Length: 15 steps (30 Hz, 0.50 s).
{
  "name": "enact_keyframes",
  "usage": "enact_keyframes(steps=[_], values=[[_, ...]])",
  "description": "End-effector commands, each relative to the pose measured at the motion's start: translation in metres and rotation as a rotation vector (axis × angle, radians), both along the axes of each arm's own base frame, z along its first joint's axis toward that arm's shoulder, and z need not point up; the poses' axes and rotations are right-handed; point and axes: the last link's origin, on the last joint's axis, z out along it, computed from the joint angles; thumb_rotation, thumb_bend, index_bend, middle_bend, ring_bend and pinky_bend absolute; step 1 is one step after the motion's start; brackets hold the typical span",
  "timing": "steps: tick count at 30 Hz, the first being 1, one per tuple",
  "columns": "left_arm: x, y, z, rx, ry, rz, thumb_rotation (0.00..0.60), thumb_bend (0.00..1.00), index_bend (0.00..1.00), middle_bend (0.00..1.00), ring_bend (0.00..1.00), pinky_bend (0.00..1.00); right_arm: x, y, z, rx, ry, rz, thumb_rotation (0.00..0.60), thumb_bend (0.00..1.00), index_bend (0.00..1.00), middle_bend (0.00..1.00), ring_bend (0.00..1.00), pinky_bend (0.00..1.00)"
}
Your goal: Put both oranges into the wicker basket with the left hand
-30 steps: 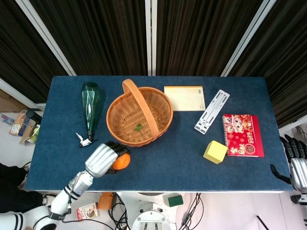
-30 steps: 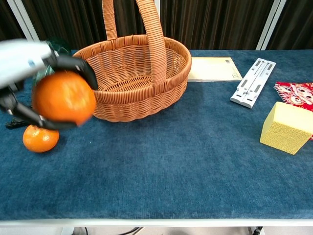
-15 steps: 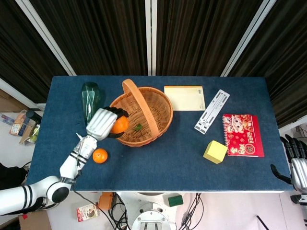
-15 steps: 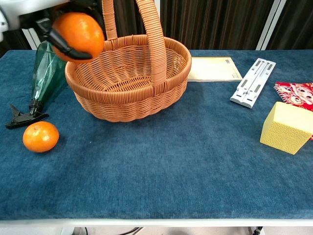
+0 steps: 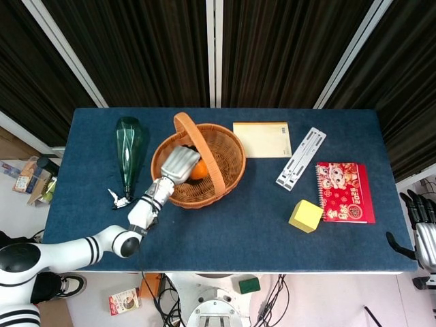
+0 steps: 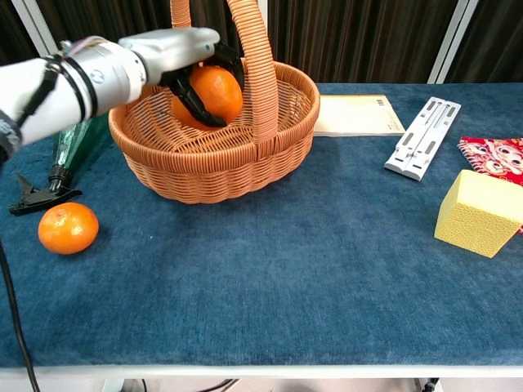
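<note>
My left hand [image 5: 178, 163] reaches over the left rim of the wicker basket [image 5: 234, 148] and holds one orange [image 5: 199, 169] inside it, just left of the handle. In the chest view the same hand [image 6: 174, 54] wraps this orange [image 6: 218, 91] above the basket's floor, behind the rim [image 6: 245, 157]. The second orange [image 6: 68, 227] lies on the blue cloth to the front left of the basket; in the head view my forearm hides it. My right hand [image 5: 424, 231] hangs off the table's right edge, holding nothing, fingers apart.
A green glass bottle [image 5: 128, 146] lies left of the basket with a black spray trigger at its neck. Right of the basket are a yellow notepad [image 5: 262, 139], a white folding stand [image 5: 300, 158], a red notebook [image 5: 345, 192] and a yellow cube [image 5: 306, 215].
My left hand carried the orange up from the table's front left, past the basket's left rim and into the basket. The other orange and the right hand stayed put.
</note>
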Motion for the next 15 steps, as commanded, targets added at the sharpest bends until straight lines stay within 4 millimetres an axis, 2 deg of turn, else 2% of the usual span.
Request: enact_keyframes(steps=[1,2,4,6,7,15], values=[[0.002,0.002,-0.016,-0.03,0.024,0.013,0.6,0.25,0.33,0.4,0.4,0.43,0.0,0.0,0.001,-0.003,-0.002,0.0,0.6,0.32,0.0,0.0,0.0,0.0],[0.002,0.003,-0.017,-0.033,0.026,0.015,0.6,0.25,0.3,0.37,0.36,0.42,-0.001,0.0,0.001,-0.002,-0.003,0.0,0.6,0.32,0.0,0.0,0.0,0.0],[0.0,0.003,-0.019,-0.03,0.036,0.014,0.6,0.23,0.21,0.25,0.22,0.36,-0.001,0.0,0.001,0.002,-0.003,-0.002,0.6,0.32,0.0,0.0,0.0,0.0],[-0.001,0.004,-0.019,-0.007,0.053,0.002,0.6,0.2,0.13,0.09,0.07,0.28,-0.001,-0.001,0.0,0.007,-0.002,-0.002,0.6,0.32,0.0,0.0,0.0,0.0],[-0.001,0.003,-0.019,0.001,0.052,-0.004,0.6,0.19,0.11,0.06,0.04,0.26,-0.001,0.0,0.0,0.008,-0.002,-0.001,0.6,0.32,0.0,0.0,0.0,0.0],[-0.008,-0.011,0.001,0.008,0.065,-0.02,0.6,0.17,0.1,0.06,0.04,0.25,0.0,0.001,0.001,0.0,-0.005,0.004,0.6,0.32,0.0,0.0,0.0,0.0]])
